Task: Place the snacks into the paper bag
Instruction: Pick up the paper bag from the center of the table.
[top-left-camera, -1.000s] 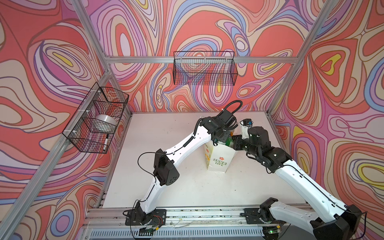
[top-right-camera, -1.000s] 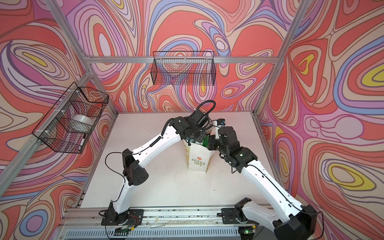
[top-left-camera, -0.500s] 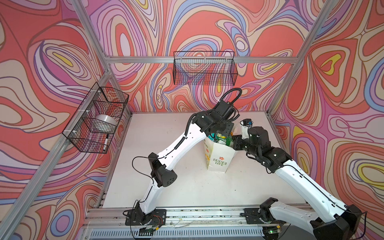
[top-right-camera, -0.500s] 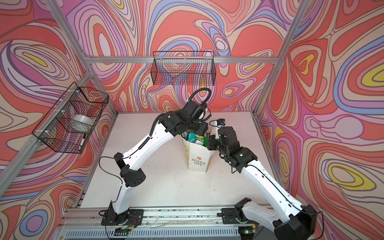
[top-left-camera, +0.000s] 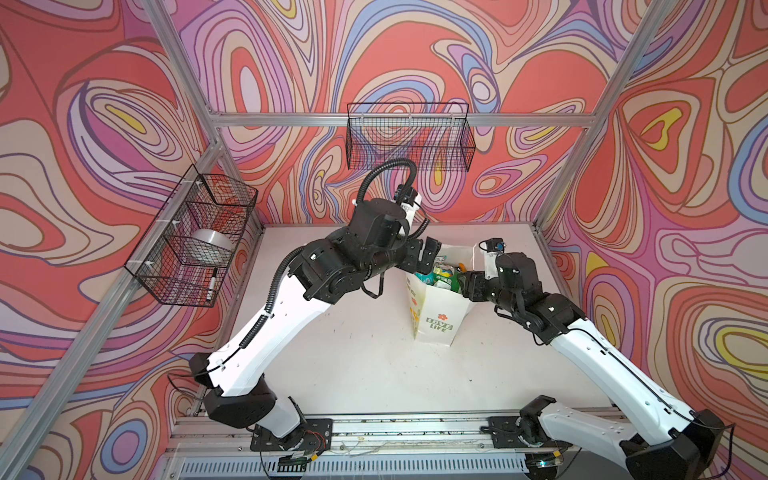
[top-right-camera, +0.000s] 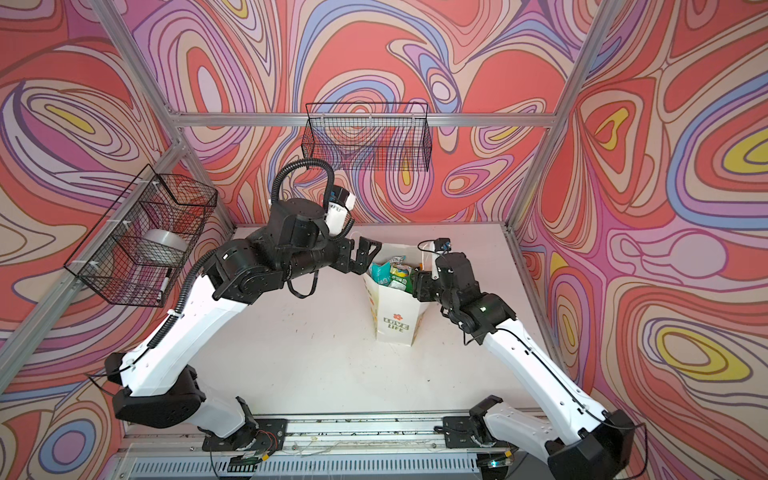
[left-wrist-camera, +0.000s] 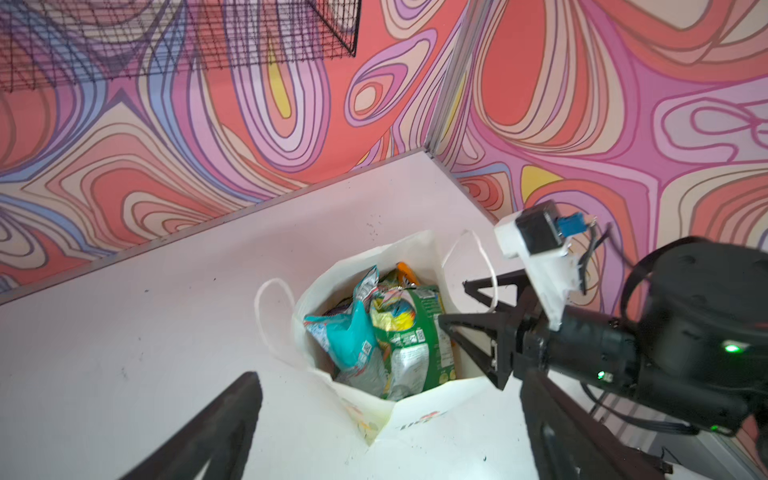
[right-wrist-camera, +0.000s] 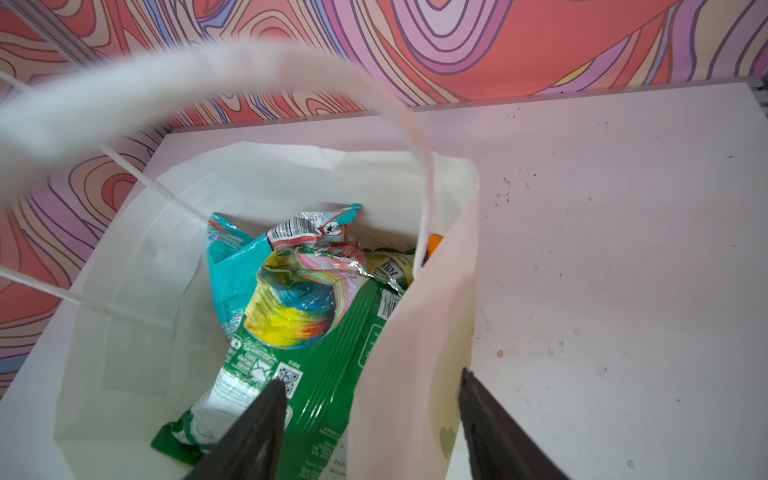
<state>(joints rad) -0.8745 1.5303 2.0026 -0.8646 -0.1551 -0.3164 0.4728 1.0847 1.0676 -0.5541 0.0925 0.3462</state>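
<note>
Black and spread wide, my left end effector hangs empty just left of the bag's mouth. The white paper bag, printed "LOVE LIFE", stands upright on the desk. The snacks are heaped inside, a green pouch uppermost. My right end effector, nearer, gapes too, straddling the bag's right wall, one finger inside and one outside. I cannot read the pouch lettering.

The snacks crowd the paper bag mouth, right hand straddling its wall; open table in front.
</note>
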